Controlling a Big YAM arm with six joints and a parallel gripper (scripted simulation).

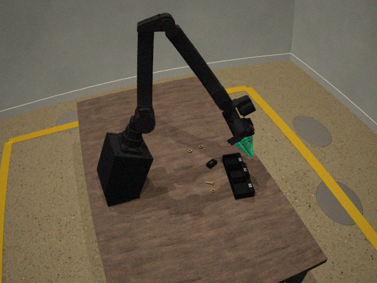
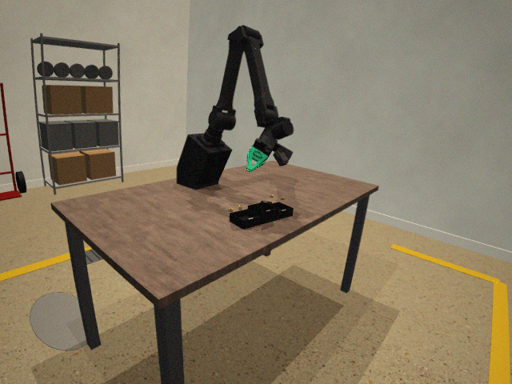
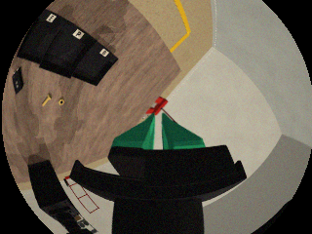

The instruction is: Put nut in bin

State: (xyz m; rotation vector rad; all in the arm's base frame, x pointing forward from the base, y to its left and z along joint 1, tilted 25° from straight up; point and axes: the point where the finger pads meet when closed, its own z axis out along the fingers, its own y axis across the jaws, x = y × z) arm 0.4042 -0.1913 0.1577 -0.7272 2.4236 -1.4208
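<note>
Bin labels (image 1: 240, 159) unreadable; gripper (image 1: 249, 152) closed, empty, above bins (image 1: 238, 175).

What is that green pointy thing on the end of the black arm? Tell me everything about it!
It is the arm's gripper: two bright green, triangle-shaped jaws with cut-out holes, looking like plastic, on a black wrist. The jaws are shut together into one point with nothing between them. It hangs tilted in the air above the far end of the black bins, touching nothing.

Three bins (image 1: 238, 175) stand in a row on the table (image 1: 188, 240), nuts (image 1: 194, 148) beside them.
</note>
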